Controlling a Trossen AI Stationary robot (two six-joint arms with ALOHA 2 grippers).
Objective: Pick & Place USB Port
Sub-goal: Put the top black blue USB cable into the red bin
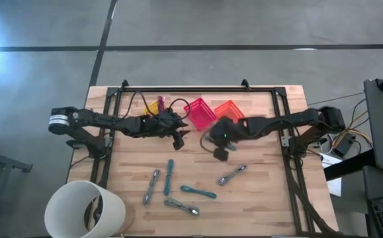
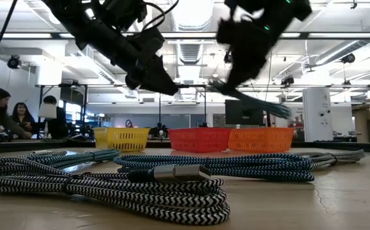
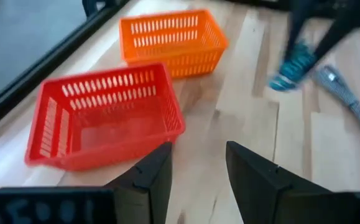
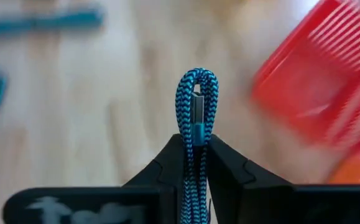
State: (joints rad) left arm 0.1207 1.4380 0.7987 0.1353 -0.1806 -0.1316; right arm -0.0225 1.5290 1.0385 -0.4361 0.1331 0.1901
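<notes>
Folded blue cable (image 4: 196,106) clamped in right gripper (image 4: 195,146) near red basket (image 3: 105,115), orange basket (image 3: 170,40) beside, both seen bare inside, left gripper (image 3: 195,171) held narrowly parted.

A wooden table (image 1: 264,198) bears three baskets (image 1: 200,112) and several coiled cables (image 1: 198,192).

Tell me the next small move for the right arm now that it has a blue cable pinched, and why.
Probably carry it on toward the baskets before opening. The right gripper is shut on the folded blue cable, held above the bare table, just short of the red basket and orange basket. Which basket it belongs in cannot be told. The left gripper is open near the red basket.
</notes>
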